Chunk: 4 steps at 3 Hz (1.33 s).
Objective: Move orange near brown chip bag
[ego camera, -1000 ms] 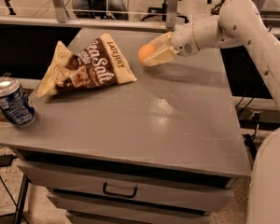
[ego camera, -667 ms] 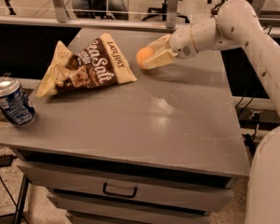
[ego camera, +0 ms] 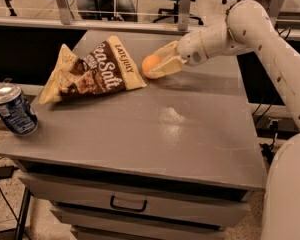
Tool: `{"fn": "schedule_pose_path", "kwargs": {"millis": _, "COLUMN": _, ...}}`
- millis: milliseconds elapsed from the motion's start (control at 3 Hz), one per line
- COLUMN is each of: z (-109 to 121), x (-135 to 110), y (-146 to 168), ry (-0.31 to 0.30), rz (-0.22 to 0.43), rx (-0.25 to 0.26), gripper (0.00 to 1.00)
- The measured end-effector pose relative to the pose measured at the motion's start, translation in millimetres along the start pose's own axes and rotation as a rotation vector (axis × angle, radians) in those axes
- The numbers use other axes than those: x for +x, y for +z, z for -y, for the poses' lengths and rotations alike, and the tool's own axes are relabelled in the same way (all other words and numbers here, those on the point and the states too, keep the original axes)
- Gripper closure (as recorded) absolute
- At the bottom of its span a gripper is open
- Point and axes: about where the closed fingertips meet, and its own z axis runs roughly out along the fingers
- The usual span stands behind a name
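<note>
The orange (ego camera: 151,65) is a small round orange fruit on the grey tabletop, just right of the brown chip bag (ego camera: 92,73). The bag lies crinkled on the left half of the table, dark brown with pale yellow edges and white "Sea Salt" lettering. My gripper (ego camera: 159,65) reaches in from the right on a white arm and is opening around the orange, its pale fingers on either side of it. The orange sits a small gap from the bag's right corner.
A blue-and-white soda can (ego camera: 12,109) stands at the table's (ego camera: 190,134) front left corner. The table has a drawer with a handle (ego camera: 127,204) below. Office chairs and a railing stand behind. My white base (ego camera: 287,194) is at the right.
The gripper has carried the orange leftward and slightly down, closer to the chip bag's right edge. The bag and can have not moved.
</note>
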Motion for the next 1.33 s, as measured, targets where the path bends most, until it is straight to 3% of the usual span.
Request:
{"fn": "schedule_pose_path", "kwargs": {"millis": 667, "z": -1.4, "x": -0.4, "y": 6.4, "ry": 0.0, "rz": 0.001, "rx": -0.01, "gripper": 0.13}}
{"fn": "schedule_pose_path", "kwargs": {"millis": 1000, "z": -2.1, "x": -0.7, "y": 9.6, "ry": 0.0, "rz": 0.002, "rx": -0.015, "gripper": 0.0}}
{"fn": "schedule_pose_path", "kwargs": {"millis": 1333, "z": -2.1, "x": -0.7, "y": 9.7, "ry": 0.0, "rz": 0.002, "rx": -0.016, "gripper": 0.0}}
